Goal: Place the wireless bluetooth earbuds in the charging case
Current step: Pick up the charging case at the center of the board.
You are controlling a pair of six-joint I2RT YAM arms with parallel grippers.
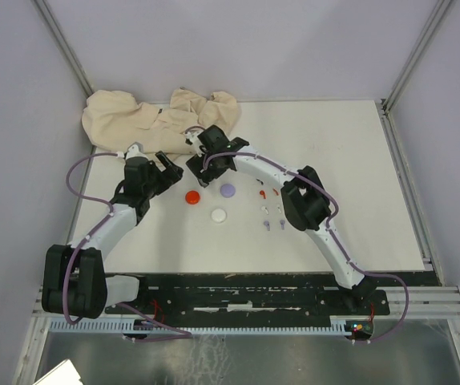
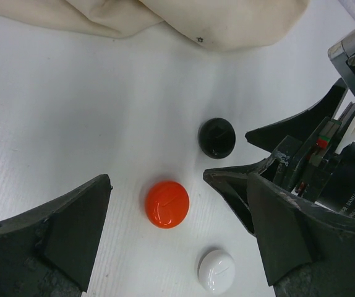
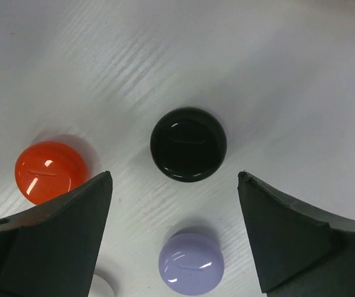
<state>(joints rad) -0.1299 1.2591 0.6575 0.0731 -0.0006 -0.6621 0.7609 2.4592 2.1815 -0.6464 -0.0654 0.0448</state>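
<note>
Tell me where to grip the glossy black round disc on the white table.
I would grip the glossy black round disc across its rim, at opposite sides, coming down from above: it lies flat, its domed top offers no hold, and bare white table flanks it.

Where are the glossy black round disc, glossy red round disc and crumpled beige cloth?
glossy black round disc [image 3: 188, 144]: right wrist view, top centre.
glossy red round disc [image 2: 167, 203]: left wrist view, top centre.
crumpled beige cloth [image 1: 122, 112]: top external view, left fold.
</note>
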